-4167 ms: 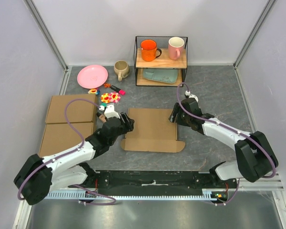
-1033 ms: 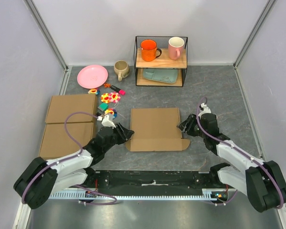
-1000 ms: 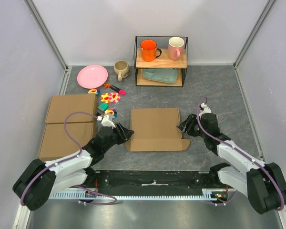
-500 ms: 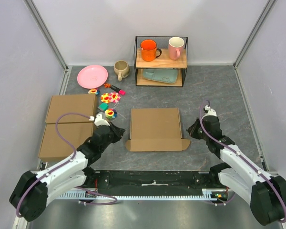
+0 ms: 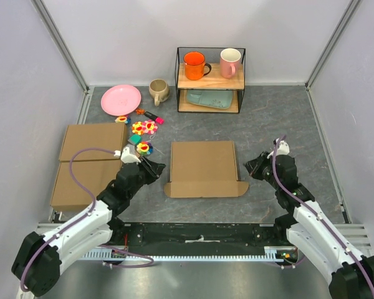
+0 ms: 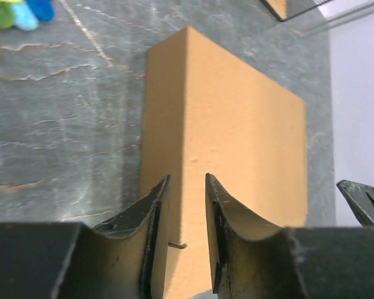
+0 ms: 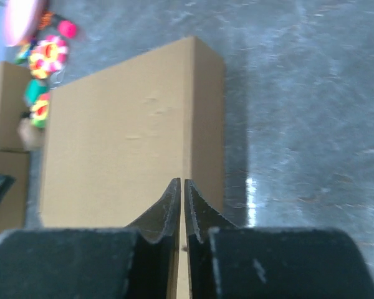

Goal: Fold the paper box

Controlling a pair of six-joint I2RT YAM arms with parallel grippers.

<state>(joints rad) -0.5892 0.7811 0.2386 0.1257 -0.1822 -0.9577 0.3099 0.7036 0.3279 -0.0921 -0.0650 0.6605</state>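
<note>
Toward the worktop's (image 5: pixel 280 118) near edge, the left claw (image 5: pixel 156 167), slightly parted, and the right claw (image 5: pixel 249 167), nearly closed, are both held empty beside the flat paper box (image 5: pixel 202 163), whose protruding near flap (image 5: pixel 206 190) is judged to need tucking next.

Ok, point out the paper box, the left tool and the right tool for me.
paper box (image 5: pixel 202 163), top external view, middle of its flat top panel.
left tool (image 6: pixel 187 178), left wrist view, gap midway between its fingertips.
right tool (image 7: pixel 181 181), right wrist view, seam between its closed fingertips.
</note>
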